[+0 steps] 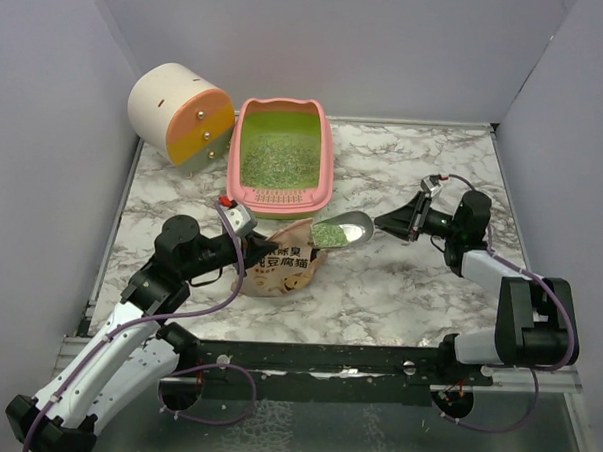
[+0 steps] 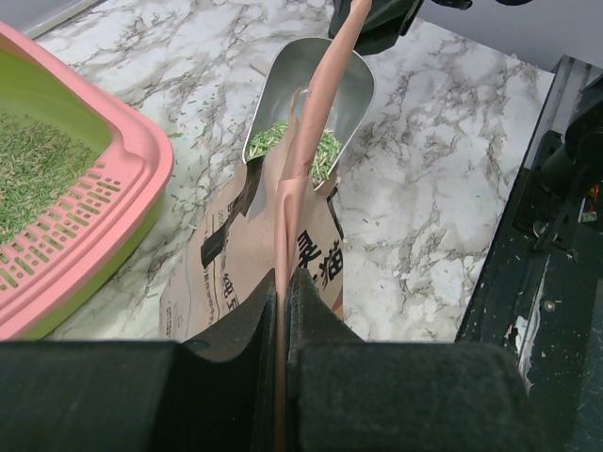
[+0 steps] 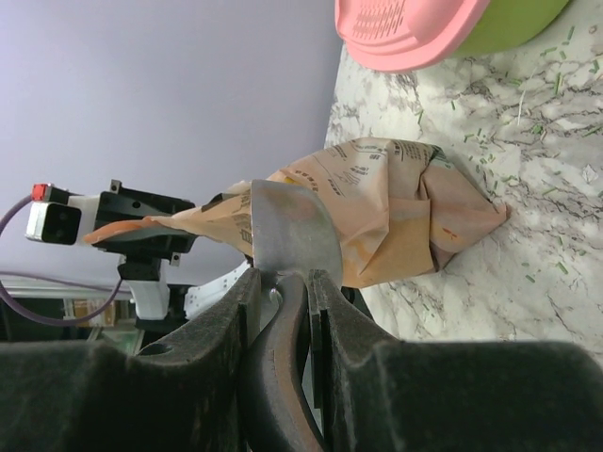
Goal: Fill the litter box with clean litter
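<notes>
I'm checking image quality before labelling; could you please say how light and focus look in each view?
Top external: even, soft light, all sharp, slight sheen on the scoop. Left wrist: the pouch edge blurs near the lens. Right wrist: scene lies sideways, dark fingers soft.

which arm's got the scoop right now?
The right one. The right fingers clamp the handle of the grey metal scoop, loaded with greenish litter granules; the left fingers pinch the tan printed pouch instead.
</notes>
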